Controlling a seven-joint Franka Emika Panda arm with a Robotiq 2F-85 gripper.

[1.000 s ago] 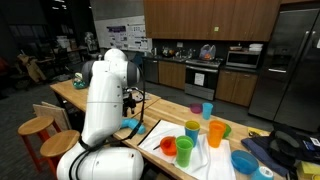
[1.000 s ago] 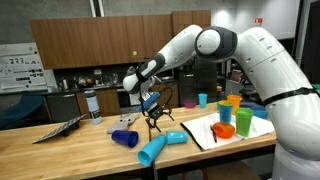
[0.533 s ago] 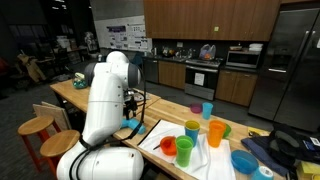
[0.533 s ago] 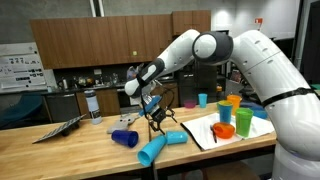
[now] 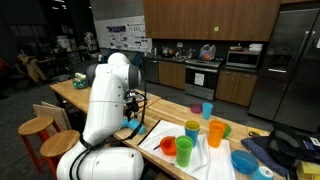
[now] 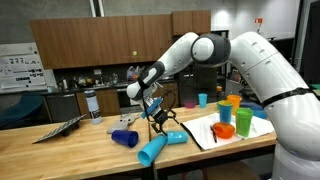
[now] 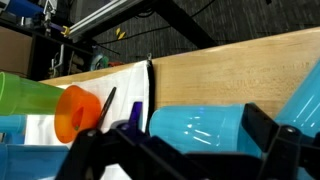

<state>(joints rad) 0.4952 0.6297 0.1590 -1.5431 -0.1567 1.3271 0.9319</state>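
Your gripper (image 6: 158, 114) hangs released, jaws spread wide with nothing between them, just above the light-blue plastic cup (image 6: 160, 147). That cup lies on its side on the pale wooden bench (image 6: 60, 145), near the front edge. As far as the pictures show, little of the work is done. You are lined up over the cup, but no grasp is made and it has not left the bench.

In the wrist view the light-blue plastic cup (image 7: 200, 128) fills the lower frame between the dark fingers (image 7: 95, 150). Its wall is smooth, glossy and rounded, which I judge slippery for a pinch. In the exterior view it looks rather long, so it may be two cups nested; I cannot tell.

A dark-blue plastic cup (image 6: 124, 138) also lies tipped over, just beside it. Right next to the light-blue cup, a white cloth (image 6: 205, 133) carries upright cups, among them an orange tumbler (image 6: 229, 98) and a green tumbler (image 6: 227, 113). All of them look like hard, shiny plastic, tapered and open-topped. The cloth is soft and slightly rumpled, and the bench top is matt with a fine straight grain.
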